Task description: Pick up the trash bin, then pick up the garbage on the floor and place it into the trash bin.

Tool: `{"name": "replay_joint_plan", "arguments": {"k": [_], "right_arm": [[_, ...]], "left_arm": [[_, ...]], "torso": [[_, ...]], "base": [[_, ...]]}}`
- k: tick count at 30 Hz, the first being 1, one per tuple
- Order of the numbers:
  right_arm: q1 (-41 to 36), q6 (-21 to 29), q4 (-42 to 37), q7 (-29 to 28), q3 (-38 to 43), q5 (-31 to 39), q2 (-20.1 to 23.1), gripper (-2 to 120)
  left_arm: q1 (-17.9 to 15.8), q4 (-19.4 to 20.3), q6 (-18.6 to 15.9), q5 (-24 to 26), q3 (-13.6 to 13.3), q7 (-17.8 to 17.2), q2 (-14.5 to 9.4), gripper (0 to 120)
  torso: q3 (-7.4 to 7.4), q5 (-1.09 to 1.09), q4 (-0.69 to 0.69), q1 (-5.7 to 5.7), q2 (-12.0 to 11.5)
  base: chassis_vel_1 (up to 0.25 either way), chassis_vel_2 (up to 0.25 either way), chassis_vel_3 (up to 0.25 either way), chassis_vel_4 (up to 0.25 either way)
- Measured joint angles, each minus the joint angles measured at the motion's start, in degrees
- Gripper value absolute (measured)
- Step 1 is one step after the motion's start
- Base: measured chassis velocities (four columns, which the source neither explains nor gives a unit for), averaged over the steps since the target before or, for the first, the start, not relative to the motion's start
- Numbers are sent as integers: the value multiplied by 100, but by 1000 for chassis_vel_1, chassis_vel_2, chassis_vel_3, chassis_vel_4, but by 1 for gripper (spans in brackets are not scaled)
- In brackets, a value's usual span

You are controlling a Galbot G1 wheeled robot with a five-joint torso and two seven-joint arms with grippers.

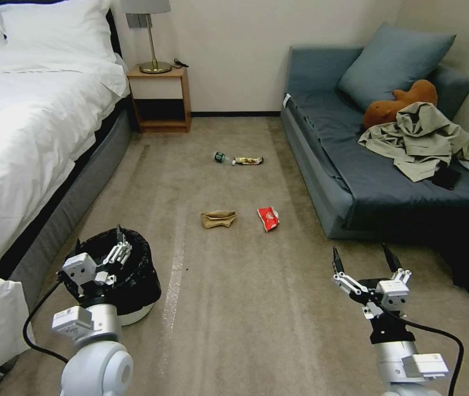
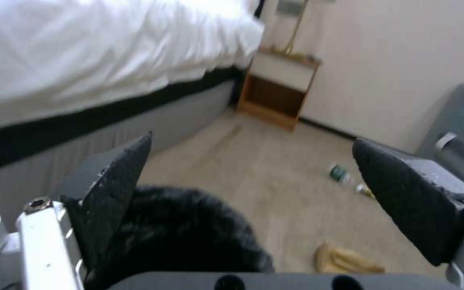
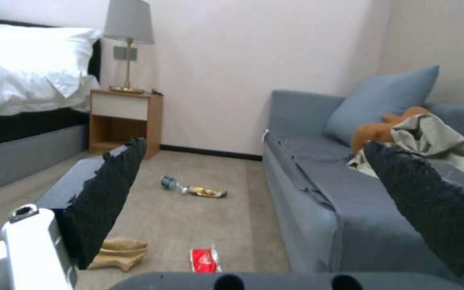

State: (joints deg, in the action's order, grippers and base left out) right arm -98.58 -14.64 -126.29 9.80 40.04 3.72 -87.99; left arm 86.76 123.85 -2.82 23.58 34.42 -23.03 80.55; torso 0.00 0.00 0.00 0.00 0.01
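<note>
Premises: a carpeted bedroom. Evidence: white-linen bed [image 1: 31, 110], wooden nightstand [image 1: 160, 99] bearing a brass lamp [image 1: 149, 33], blue sofa [image 1: 355, 165] opposite.

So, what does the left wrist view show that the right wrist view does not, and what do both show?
Left wrist view alone: the trash bin, its black bag just under the open left gripper. Right wrist view alone: the red snack packet, the blue cushion, plush toy and beige clothing, plus the open right gripper. Both share the bed, nightstand, small bottle, gold-yellow wrapper and crumpled brown paper bag.
</note>
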Motion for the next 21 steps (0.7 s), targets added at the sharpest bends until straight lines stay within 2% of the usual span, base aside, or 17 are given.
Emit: {"name": "replay_joint_plan", "arguments": {"k": [1,2,4,5,7,8,9,10,13,16,18,21], "right_arm": [[13,0,18,9,0,25,39,100],[13,0,18,9,0,25,39,100],[31,0,36,24,1,48,92,100],[31,0,36,24,1,48,92,100],[44,2,53,34,1,64,138,100],[44,2,53,34,1,64,138,100],[55,2,78,40,-3,68,161,100],[55,2,78,40,-3,68,161,100],[100,-13,155,57,-23,67,185,100],[108,-19,171,60,-25,65,178,100],[117,-41,204,72,-30,55,144,100],[121,-61,224,78,-34,39,98,100]], "left_arm": [[-24,20,-274,217,81,-102,-63,100],[-24,20,-274,217,81,-102,-63,100],[-58,83,-587,418,210,-205,-168,100],[-58,83,-587,418,210,-205,-168,100],[-115,117,-885,655,378,-333,-367,100],[-115,117,-885,655,378,-333,-367,100],[-165,108,-1035,841,490,-421,-541,100],[-165,108,-1035,841,490,-421,-541,100],[-371,-178,-1564,1613,1021,-644,-1218,100],[-411,-254,-1676,1704,1082,-650,-1335,100],[-529,-392,-1927,1963,1142,-748,-1506,100],[-655,-575,-2107,2121,1121,-828,-1607,100]], "torso": [[0,0,0,0,0],[0,0,0,0,0],[0,1,0,0,0],[0,1,0,0,0],[0,0,0,0,0],[0,0,0,0,0],[0,-1,0,0,-1],[0,-1,0,0,-1],[0,-1,0,0,-1],[0,0,1,0,-1],[0,-1,0,0,-1],[0,0,0,0,-1]], "base": [[0,0,0,0],[0,0,0,0],[0,0,0,0],[0,0,0,0],[0,0,0,0],[0,0,0,0],[0,0,0,0],[0,0,0,0],[0,0,0,0],[0,0,0,0],[0,0,0,0],[0,0,0,0]]}}
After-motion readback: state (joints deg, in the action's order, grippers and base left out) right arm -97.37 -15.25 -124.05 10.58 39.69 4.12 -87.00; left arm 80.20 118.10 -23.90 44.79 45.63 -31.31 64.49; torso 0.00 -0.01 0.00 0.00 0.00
